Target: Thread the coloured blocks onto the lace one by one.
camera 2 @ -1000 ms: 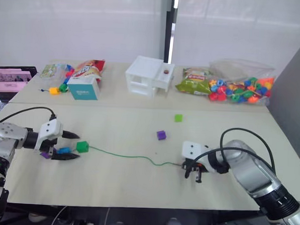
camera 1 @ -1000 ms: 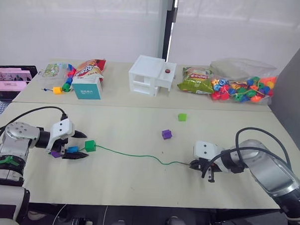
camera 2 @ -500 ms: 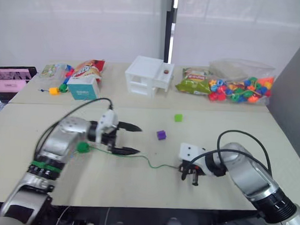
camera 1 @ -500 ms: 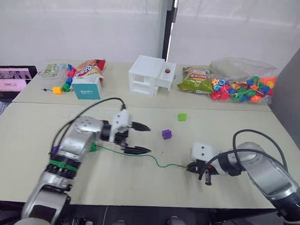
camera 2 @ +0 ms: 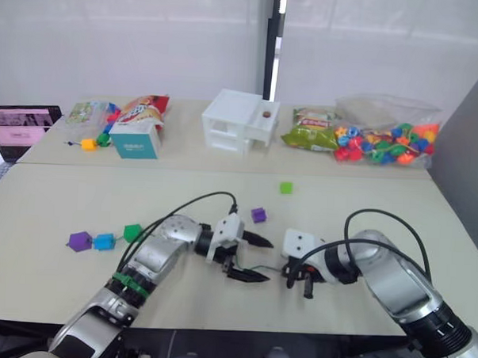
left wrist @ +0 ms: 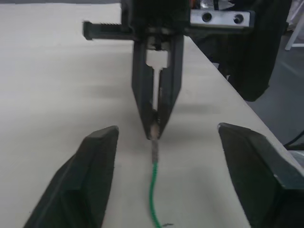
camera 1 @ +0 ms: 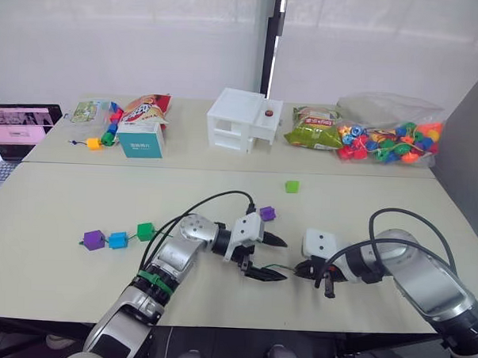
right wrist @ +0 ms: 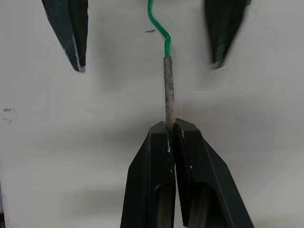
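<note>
1. No writing on the snack bags or the teal box (camera 1: 141,141) is legible; the red snack bag (camera 1: 144,108) bears a large logo that is too small to read.
2. The lace (right wrist: 160,26) is a thin bright-green braided cord ending in a stiff grey-silver tip (right wrist: 168,92).
3. The right pincer (right wrist: 171,127) is closed tight on the end of that tip, low over the surface (camera 1: 63,211).
4. The left pincer (camera 1: 267,257) is spread wide, one black finger on each side of the cord, just short of the tip and facing the right pincer.
5. Three blocks lie in a row near the robot's left: a purple block (camera 1: 93,239), a blue block (camera 1: 118,239) and a dark green block (camera 1: 145,231), close together.
6. A second purple block (camera 1: 267,213) sits just behind the left pincer; a light green block (camera 1: 292,185) lies further back, well apart from it.
7. The surface is plain pale cream, two tops pushed together.
8. Along the far edge stand a white box-shaped model (camera 1: 241,120), a green snack bag (camera 1: 313,127) and a clear bag of round beads (camera 1: 388,130); a laptop (camera 1: 19,125) sits at the left. White blinds hang behind.
</note>
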Action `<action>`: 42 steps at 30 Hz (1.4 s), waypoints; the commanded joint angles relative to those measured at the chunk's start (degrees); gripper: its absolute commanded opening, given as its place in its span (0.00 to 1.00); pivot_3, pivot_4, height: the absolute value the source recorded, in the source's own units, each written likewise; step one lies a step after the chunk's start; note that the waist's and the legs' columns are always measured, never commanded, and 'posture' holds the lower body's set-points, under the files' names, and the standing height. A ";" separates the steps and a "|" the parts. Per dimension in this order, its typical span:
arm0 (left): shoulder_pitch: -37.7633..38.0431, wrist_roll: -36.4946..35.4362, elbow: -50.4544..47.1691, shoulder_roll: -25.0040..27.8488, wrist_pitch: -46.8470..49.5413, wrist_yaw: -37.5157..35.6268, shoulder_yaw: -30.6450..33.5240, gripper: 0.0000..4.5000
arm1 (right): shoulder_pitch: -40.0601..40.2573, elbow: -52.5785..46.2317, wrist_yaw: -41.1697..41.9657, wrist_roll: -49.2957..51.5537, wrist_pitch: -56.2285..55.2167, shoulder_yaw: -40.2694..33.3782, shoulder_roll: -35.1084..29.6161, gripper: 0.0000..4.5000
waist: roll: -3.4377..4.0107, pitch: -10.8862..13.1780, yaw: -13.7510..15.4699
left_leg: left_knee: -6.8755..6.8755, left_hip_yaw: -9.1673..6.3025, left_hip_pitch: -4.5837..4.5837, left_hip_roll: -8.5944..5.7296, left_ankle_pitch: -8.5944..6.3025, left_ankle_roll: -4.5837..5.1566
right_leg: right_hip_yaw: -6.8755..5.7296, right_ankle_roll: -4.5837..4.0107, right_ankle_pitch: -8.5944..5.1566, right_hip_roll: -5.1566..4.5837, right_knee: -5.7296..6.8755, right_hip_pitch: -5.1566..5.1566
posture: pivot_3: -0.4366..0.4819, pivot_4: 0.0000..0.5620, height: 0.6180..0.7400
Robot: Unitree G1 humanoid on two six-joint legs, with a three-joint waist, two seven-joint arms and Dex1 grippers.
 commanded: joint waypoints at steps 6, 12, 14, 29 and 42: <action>-0.10 1.30 -1.15 -0.92 -0.77 1.57 -0.63 0.54 | -0.34 -1.61 -0.07 0.80 -0.17 -1.87 -0.87 0.00 | 0.00 0.00 0.74 | 0.02 0.01 0.00 -0.04 0.00 0.00 | 0.00 0.01 0.00 -0.04 -0.03 0.03 | 0.48 0.27 1.00; -0.20 1.97 -0.25 -1.16 -1.30 1.65 -0.74 0.54 | -0.51 -1.62 -0.08 0.80 -0.10 -1.83 -0.79 0.00 | 0.00 0.00 0.76 | 0.03 0.01 0.00 -0.06 0.00 0.00 | 0.00 0.01 0.00 -0.04 -0.03 0.04 | 0.48 0.27 1.00; -0.28 1.64 -0.14 -1.40 -1.09 1.51 -0.54 0.54 | -0.49 -1.64 -0.13 0.80 -0.07 -1.83 -0.76 0.00 | 0.00 0.00 0.76 | 0.03 0.01 0.00 -0.06 0.00 0.00 | 0.00 0.01 0.00 -0.05 -0.03 0.04 | 0.48 0.27 1.00; -0.92 3.00 2.72 -2.48 -3.13 2.67 -0.52 0.01 | 0.11 -2.49 -0.41 1.40 0.79 -2.27 -1.13 0.00 | 0.00 0.00 0.80 | 0.03 0.01 0.01 -0.08 0.00 -0.01 | 0.00 0.02 0.01 -0.06 -0.03 0.05 | 0.48 0.27 1.00; 0.30 2.67 2.39 -1.42 -2.79 3.31 0.49 0.00 | 11.30 -10.08 -3.73 18.10 9.23 -24.16 0.82 0.82 | -0.02 0.01 1.22 | 0.03 -0.01 0.01 -0.10 0.00 0.01 | -0.02 0.04 0.02 -0.10 -0.06 0.11 | 0.48 0.27 1.00</action>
